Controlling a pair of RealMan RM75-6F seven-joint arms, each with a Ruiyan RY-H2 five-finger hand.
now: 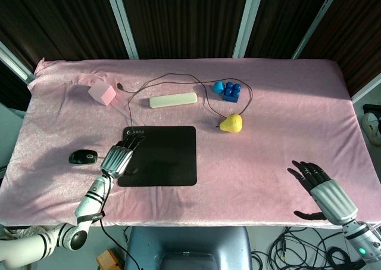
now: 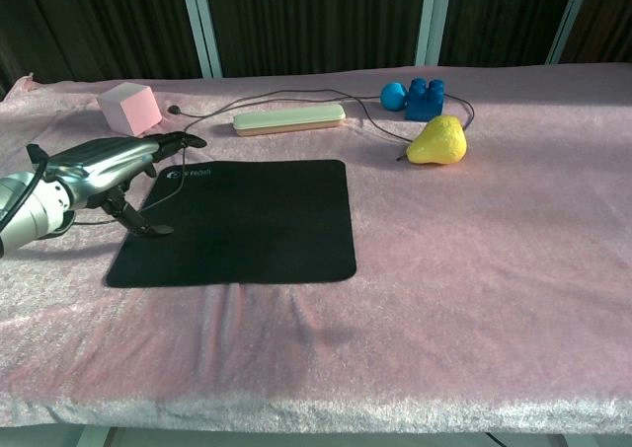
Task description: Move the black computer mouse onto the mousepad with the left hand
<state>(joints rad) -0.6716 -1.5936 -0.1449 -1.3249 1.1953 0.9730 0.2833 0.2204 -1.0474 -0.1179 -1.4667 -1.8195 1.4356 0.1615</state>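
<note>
- Two hands in view, neither holding anything.
- Left hand over the left edge of the black mousepad, fingers stretched forward and slightly apart, thumb pointing down toward the pad in the chest view.
- Black computer mouse on the pink tablecloth, just left of those fingers, off the mousepad, apart from the hand.
- Right hand near the front right table edge, fingers spread and empty, well apart from everything else.
- Beyond the left fingertips: pink cube, cream bar, thin dark cable looping across the cloth.
- Farther right of them: blue ball touching a blue brick, yellow pear just in front.
</note>
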